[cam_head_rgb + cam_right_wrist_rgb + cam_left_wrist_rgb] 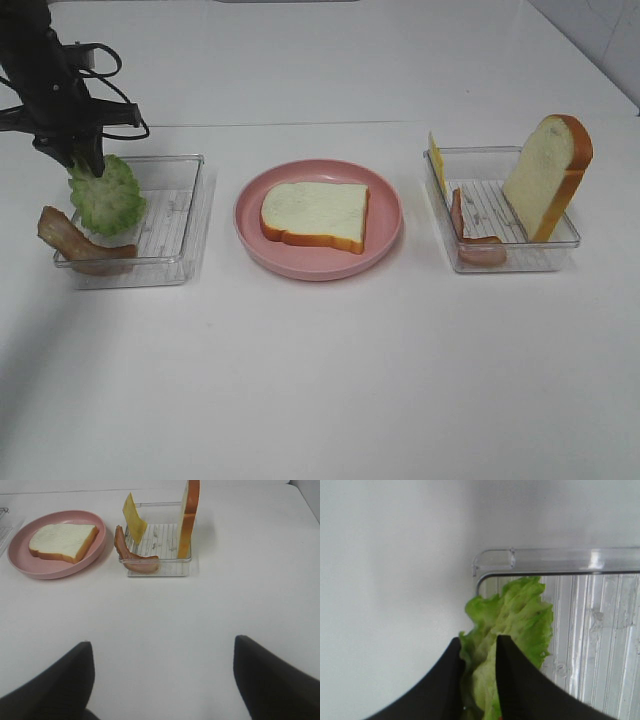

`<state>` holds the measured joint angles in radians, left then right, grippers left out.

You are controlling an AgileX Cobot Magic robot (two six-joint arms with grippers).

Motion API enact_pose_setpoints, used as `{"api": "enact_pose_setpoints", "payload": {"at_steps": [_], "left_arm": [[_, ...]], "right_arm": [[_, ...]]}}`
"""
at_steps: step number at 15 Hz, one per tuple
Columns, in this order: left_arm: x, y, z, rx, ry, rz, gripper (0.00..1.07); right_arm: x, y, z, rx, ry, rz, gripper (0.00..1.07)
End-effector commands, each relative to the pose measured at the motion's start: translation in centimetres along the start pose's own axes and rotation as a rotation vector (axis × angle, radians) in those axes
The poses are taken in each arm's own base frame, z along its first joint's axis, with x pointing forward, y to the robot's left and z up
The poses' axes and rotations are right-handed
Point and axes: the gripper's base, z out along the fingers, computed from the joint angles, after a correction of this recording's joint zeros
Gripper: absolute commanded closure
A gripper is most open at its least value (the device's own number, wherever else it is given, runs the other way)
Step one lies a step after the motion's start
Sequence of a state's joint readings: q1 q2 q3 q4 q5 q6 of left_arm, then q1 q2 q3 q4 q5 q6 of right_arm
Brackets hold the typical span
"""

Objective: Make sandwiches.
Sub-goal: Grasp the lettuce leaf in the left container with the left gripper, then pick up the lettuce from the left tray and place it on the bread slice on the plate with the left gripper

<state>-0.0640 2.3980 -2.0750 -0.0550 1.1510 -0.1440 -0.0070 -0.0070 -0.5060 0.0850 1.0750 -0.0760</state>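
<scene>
My left gripper point(85, 160) is clamped on the lettuce point(105, 195), held over the far left corner of the left tray point(185, 215), whose near left rim carries the left bacon point(70, 240). The flat bread point(315, 215) lies on the plate point(385, 235) in the middle. The right tray point(560, 240) holds the upright bread point(545, 175), cheese point(437, 160) and right bacon point(480, 250). My right gripper point(163, 642) hangs with fingers wide apart

Inventory by count: nine items of six kinds.
Food pieces, six in four kinds: bread slices point(315, 213) point(546, 170), two; bacon strips point(75, 242) point(478, 248), two; lettuce leaf point(106, 196), one; cheese slice point(437, 160), one. Holders, three in two kinds: trays point(170, 225) point(530, 268), two; plate point(318, 268), one.
</scene>
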Motion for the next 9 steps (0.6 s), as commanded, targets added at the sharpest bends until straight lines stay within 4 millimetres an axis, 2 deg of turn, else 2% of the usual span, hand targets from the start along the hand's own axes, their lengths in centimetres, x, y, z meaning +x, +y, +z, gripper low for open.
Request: {"api": "enact_pose_setpoints", "payload": {"at_steps": [1,3,7,9], "left_arm": [[0.0,-0.1,0.3,0.004,-0.003,0.004,0.95],[0.0,-0.1,0.3,0.004,-0.002,0.004,1.07],[0.3,-0.2,-0.3,0.012,0.025,0.019,1.07],[0.1,-0.5,-2.6,0.035,-0.016,0.016,1.07]], "right_arm": [[0.0,0.1,-0.1,-0.004,-0.023,-0.004,0.35],[0.0,0.1,-0.1,-0.004,-0.023,-0.004,0.35],[0.0,0.1,-0.1,-0.004,-0.023,-0.004,0.35],[0.0,0.1,-0.1,-0.004,-0.023,-0.004,0.35]]}}
